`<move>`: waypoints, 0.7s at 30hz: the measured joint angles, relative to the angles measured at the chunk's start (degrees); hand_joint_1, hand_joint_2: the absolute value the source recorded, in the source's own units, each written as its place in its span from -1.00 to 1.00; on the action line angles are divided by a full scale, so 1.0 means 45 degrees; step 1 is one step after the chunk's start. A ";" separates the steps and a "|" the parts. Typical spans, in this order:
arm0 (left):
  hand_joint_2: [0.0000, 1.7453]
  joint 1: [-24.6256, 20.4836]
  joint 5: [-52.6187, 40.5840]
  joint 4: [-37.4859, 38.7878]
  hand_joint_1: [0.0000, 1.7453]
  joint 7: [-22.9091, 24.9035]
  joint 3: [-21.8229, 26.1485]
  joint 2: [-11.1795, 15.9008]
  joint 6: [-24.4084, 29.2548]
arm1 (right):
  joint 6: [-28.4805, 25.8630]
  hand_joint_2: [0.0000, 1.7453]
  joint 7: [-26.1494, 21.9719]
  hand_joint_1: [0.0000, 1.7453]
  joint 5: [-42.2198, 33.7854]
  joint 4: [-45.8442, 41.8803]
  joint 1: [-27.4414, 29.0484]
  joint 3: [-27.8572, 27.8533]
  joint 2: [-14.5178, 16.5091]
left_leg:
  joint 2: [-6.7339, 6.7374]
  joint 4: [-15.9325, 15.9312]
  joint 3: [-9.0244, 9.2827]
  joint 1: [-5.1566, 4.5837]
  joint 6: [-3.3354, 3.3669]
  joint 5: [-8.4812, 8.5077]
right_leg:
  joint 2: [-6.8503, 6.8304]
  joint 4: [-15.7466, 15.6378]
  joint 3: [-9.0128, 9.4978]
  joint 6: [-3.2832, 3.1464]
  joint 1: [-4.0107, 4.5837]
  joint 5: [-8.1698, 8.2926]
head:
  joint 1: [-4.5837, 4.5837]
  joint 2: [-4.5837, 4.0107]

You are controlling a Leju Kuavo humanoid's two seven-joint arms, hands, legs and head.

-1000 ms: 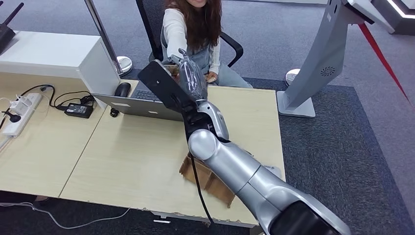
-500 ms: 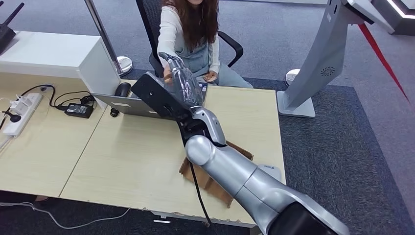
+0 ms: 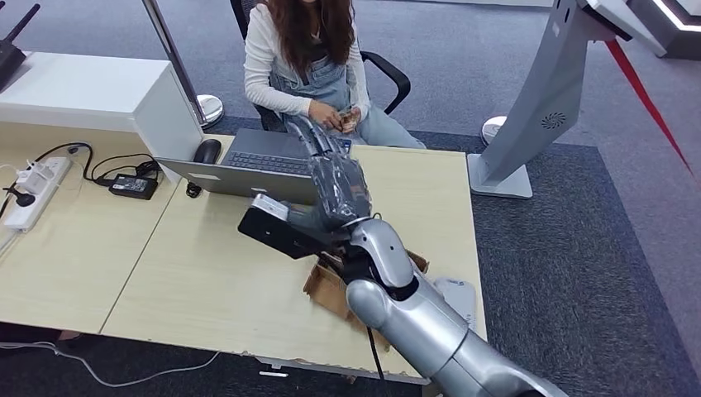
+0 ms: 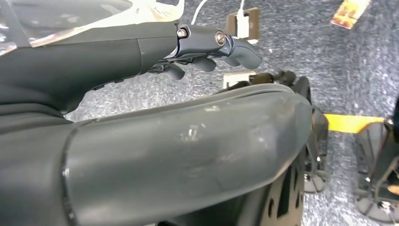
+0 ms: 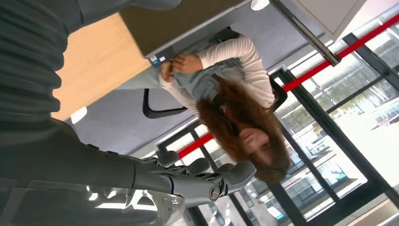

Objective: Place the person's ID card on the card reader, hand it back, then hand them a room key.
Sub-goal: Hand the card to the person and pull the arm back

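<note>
right hand is being held over the desk w/ fingers loosely out, nothing gripped. a small card, maybe id or key, is being held by the person beyond the fingertips. which handover is done can't be told.

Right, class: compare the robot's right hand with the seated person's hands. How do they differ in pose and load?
The right hand stretches over the laptop, fingers extended and empty. The person's hands are held together at the lap, seemingly around something small. The right hand is dark and wrapped in clear plastic, while the person's hands are bare. Both are near the desk's far edge.
</note>
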 joint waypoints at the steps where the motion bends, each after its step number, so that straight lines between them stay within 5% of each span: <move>1: -1.00 0.0004 0.0041 0.0000 -1.00 0.0078 0.0005 0.0006 0.0044 | -0.0006 1.00 -0.0038 -1.00 -0.0022 -0.0619 0.0502 -0.0175 -0.0287 | 0.0002 0.0000 -0.0001 -0.0003 0.0003 -0.0002 | 0.0002 -0.0001 -0.0001 0.0000 -0.0002 0.0000 | 0.0001 0.0001; 10: -1.00 0.0008 -0.0004 0.0000 -1.00 0.0837 0.0091 0.0025 0.0241 | -0.0141 1.00 -0.0785 -1.00 -0.0321 -0.3689 0.4008 -0.1745 -0.2050 | 0.0010 -0.0002 0.0004 0.0000 0.0008 -0.0007 | 0.0018 -0.0007 -0.0002 -0.0002 -0.0017 0.0002 | 0.0003 0.0000; 21: -1.00 -0.0015 -0.0277 0.0000 -1.00 0.1052 0.0117 0.0028 0.0307 | 0.0759 1.00 -0.1104 -1.00 -0.0440 -0.5509 0.5551 -0.2318 -0.2725 | 0.0015 -0.0006 0.0004 0.0006 0.0007 -0.0006 | 0.0020 -0.0004 0.0000 -0.0003 -0.0010 0.0000 | 0.0003 0.0000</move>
